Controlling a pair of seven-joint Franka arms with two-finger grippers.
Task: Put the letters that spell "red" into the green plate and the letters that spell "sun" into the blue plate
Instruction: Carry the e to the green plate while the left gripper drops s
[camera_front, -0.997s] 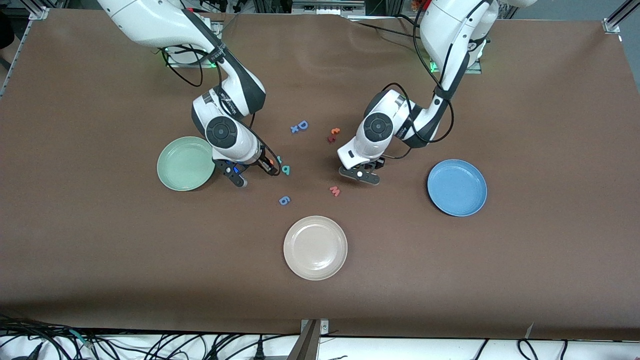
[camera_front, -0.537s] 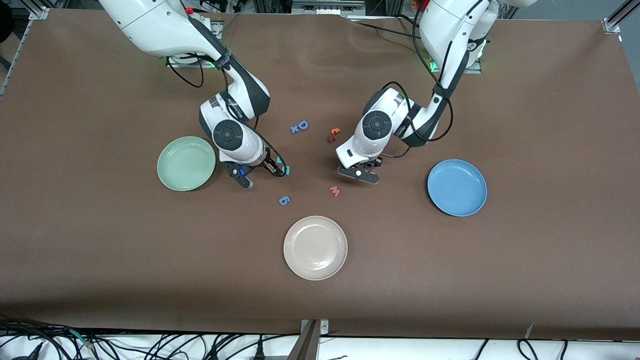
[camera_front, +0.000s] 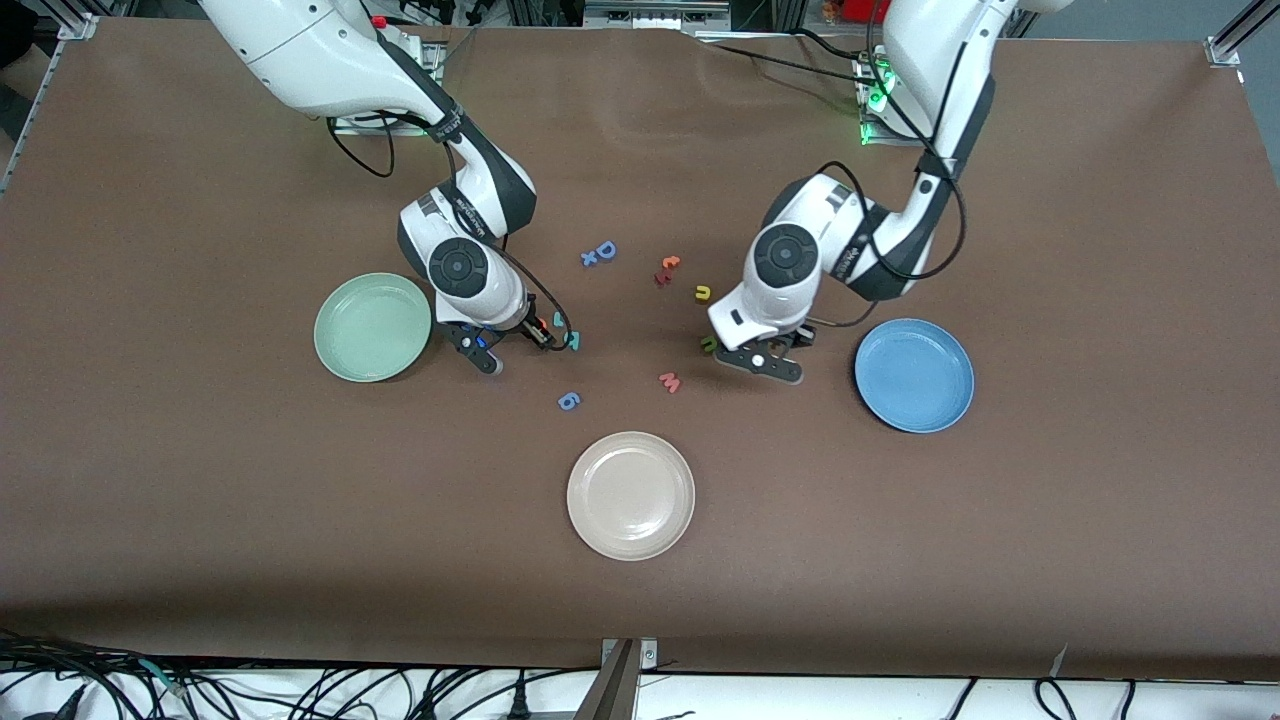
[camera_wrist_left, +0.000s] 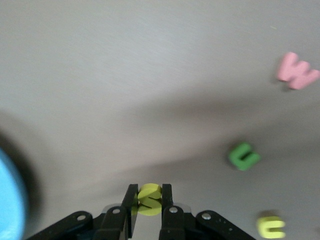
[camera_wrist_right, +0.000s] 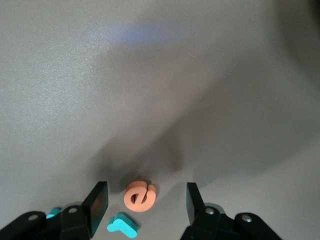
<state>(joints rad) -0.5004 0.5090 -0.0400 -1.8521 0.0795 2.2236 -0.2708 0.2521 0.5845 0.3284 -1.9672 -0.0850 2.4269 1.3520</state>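
Item: foam letters — light, soft, squashable; you should pinch each across its flat edges, gently.

- Left gripper (camera_wrist_left: 148, 200) — clamped on the yellow "s" (camera_wrist_left: 149, 198), over the table near the blue plate (camera_front: 914, 375).
- Right gripper (camera_wrist_right: 145, 202) — jaws spread astride the orange "e" (camera_wrist_right: 139, 196), gripping nothing, beside the green plate (camera_front: 372, 327).
- Teal "r" (camera_wrist_right: 123, 225) lies just beside the "e".

A robotics lab: aluminium framing (camera_front: 1230, 45) and loose cables (camera_front: 300, 685) edge the brown table (camera_front: 1050, 560).
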